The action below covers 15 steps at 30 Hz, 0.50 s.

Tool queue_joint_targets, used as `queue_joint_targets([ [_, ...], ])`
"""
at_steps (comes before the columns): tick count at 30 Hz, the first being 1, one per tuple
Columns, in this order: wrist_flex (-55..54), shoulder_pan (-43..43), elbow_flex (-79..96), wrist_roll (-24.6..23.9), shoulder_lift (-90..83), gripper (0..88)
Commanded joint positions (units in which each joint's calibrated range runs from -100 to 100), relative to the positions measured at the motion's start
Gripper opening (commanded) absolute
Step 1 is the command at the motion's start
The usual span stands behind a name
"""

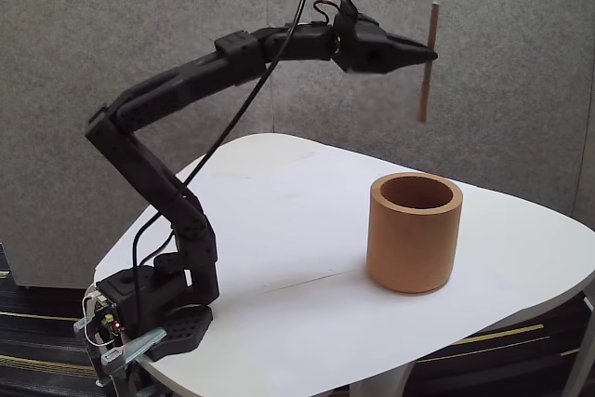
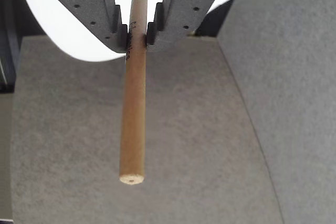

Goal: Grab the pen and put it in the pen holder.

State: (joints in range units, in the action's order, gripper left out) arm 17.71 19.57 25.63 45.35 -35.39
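There is one pen (image 1: 428, 62), a tan wooden stick. One terracotta-brown pen holder (image 1: 415, 244) stands on one white table (image 1: 279, 258). One black robot arm (image 1: 177, 90) is present.

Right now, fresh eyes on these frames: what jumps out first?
The gripper holds the pen upright, high in the air, up and to the right in the fixed view. The terracotta pen holder stands below it on the white table. In the wrist view the pen runs down the middle, pinched between the fingers.

Tan pen (image 1: 429, 62), terracotta-brown pen holder (image 1: 414, 246), white table (image 1: 279, 230), seemingly black arm (image 1: 186, 81).
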Motion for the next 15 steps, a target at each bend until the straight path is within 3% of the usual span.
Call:
queue_joint_targets([
  [1,-1.02,2.83,3.79,1.37,-3.04,0.6],
  [8,-1.78,3.63,20.49,1.48,-13.04,0.6],
  [15,-10.42,3.63,33.66,1.48,-17.11,0.6],
])
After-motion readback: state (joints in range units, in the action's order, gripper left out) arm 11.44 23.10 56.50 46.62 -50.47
